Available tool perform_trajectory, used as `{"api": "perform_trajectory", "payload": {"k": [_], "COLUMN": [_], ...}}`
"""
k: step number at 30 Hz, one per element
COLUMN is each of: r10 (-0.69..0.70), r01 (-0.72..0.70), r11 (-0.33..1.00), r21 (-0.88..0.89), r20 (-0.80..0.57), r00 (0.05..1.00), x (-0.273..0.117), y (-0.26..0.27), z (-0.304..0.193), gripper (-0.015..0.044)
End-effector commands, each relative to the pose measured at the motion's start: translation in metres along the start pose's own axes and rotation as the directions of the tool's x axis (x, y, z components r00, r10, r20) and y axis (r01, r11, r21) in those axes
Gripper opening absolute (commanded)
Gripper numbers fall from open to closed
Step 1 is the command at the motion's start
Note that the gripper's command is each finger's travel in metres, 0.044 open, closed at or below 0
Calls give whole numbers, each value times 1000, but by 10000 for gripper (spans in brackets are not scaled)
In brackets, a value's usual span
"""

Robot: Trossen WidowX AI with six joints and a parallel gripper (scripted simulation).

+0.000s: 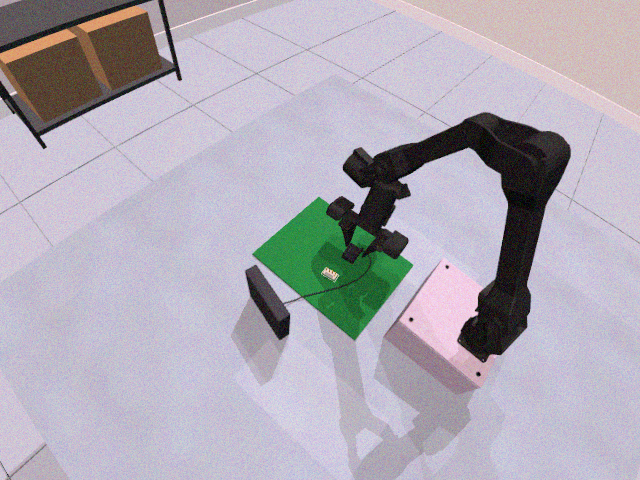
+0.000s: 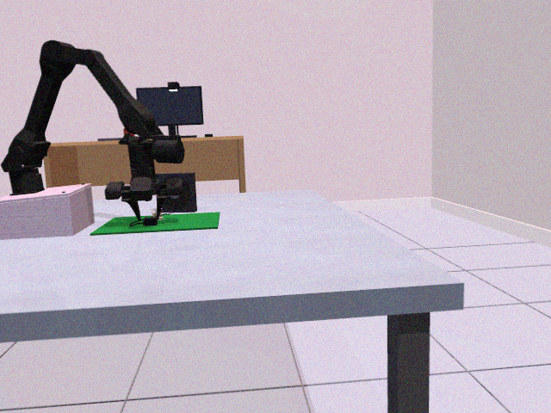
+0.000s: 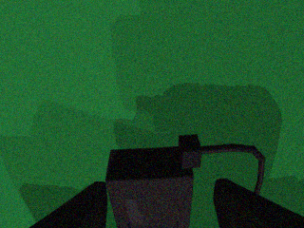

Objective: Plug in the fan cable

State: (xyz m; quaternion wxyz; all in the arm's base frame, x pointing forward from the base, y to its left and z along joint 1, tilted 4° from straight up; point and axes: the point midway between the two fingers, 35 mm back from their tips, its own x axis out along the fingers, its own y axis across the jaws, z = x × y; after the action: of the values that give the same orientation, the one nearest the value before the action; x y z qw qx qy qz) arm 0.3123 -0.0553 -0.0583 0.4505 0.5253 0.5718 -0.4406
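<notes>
The black plug (image 1: 351, 254) (image 2: 150, 221) (image 3: 151, 201) lies on the green board (image 1: 294, 240) (image 2: 202, 219) (image 3: 57, 57), off the header. My gripper (image 1: 356, 250) (image 2: 149, 218) (image 3: 161, 192) points down, open, its fingertips low on either side of the plug. In the wrist view a gap shows at the right finger and a narrower one at the left. The pale four-pin header (image 1: 334, 277) is bare, toward the fan (image 1: 267, 302) (image 2: 188, 195); it is out of the wrist view. The thin cable (image 1: 330, 290) (image 3: 233, 147) curves from the plug to the fan.
The pink box (image 1: 439, 315) (image 2: 40, 215) under the arm's base stands beside the board. The fan stands upright just off the board's adjoining side. The cable bows out around the header's side of the board. A desk with a monitor (image 2: 177, 107) is in the background.
</notes>
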Motion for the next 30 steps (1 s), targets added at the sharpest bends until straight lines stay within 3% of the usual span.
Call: {"api": "perform_trajectory", "payload": {"k": [1,8,11,22,24,30], "r10": [-11,-11,-5,-5,-5,-7], "r01": [11,11,5,5,5,7], "r11": [1000,1000,1000,1000,1000,1000], "r21": [1,1,2,2,2,2], "r20": [2,2,-2,-2,-2,-1], "r00": [1000,1000,1000,1000,1000,1000], "x": [9,10,8,8,6,-12], "y": [-4,-4,-2,-2,-2,-1], "z": [2,2,1,1,1,-3], "gripper": [210,210,131,58,5,0]}}
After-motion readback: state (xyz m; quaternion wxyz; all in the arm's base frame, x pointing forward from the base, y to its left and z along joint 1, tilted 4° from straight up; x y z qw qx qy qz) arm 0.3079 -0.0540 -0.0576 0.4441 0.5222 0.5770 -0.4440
